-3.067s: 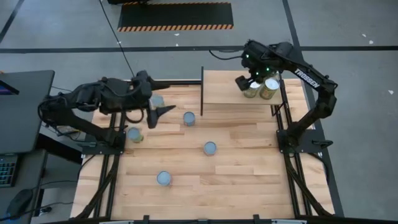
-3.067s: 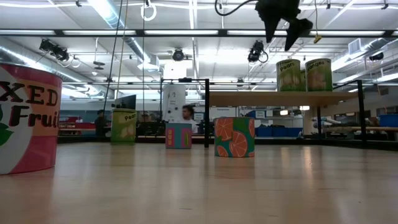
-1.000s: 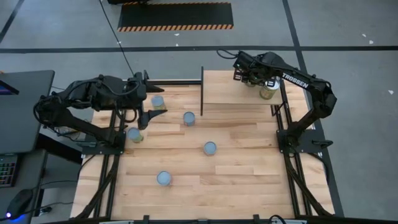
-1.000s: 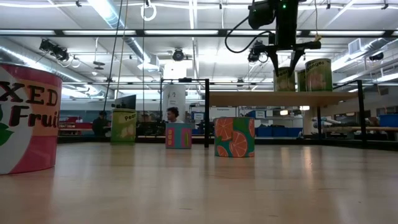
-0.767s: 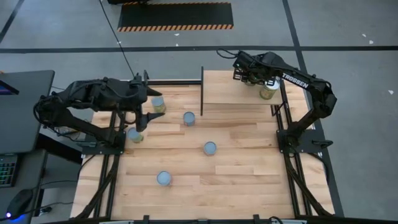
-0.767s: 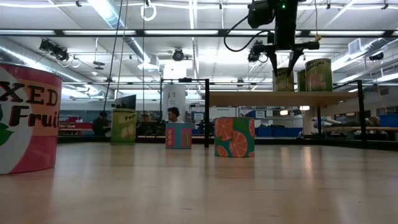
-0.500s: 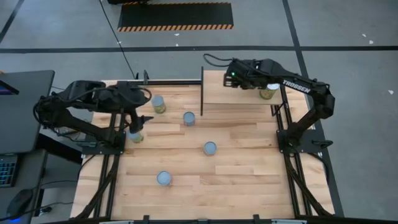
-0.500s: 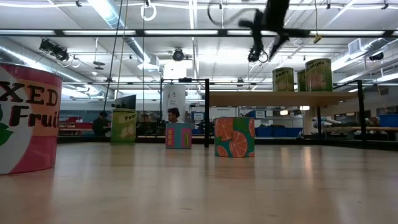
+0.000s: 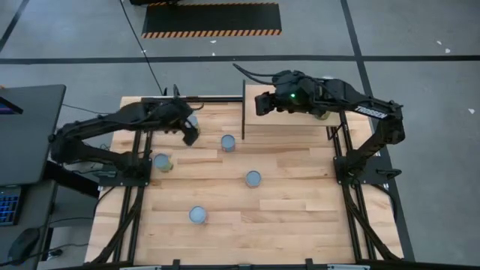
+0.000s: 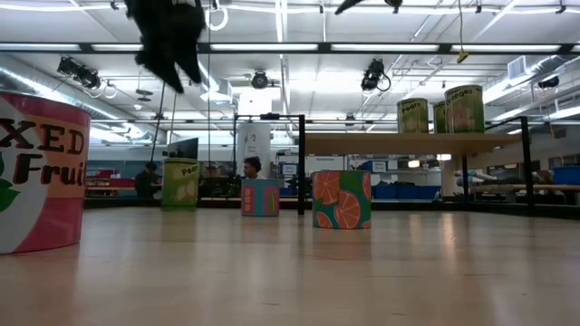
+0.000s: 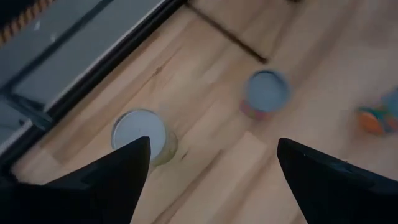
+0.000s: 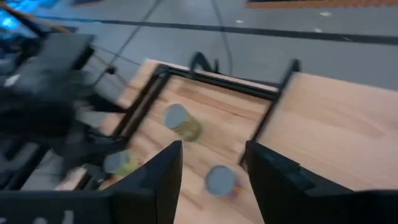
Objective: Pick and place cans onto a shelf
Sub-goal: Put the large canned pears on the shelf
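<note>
Three cans (image 10: 414,115) stand on the light-wood shelf (image 9: 279,120), partly hidden under my right arm in the high view. Several more cans stand on the plank table: an orange one (image 10: 342,199), a blue-pink one (image 9: 228,142), one at mid table (image 9: 253,178), one nearer (image 9: 198,215) and one by the left edge (image 9: 161,160). My left gripper (image 9: 190,135) is open and empty, high above a yellow-green can (image 11: 140,134) at the far left. My right gripper (image 9: 257,105) is open and empty, above the shelf's left end, beside its dark upright panel (image 9: 244,105).
A large pink "Mixed Fruit" can (image 10: 36,172) stands close to the low camera. Black frame rails (image 9: 139,169) run along the table's left and right sides. Bare planks lie between the scattered cans (image 9: 300,202).
My right gripper has risen off the leftmost can on the shelf and swung toward the table's left, to above the shelf's left end; the can stays standing. My left gripper has come down above the yellow-green can.
</note>
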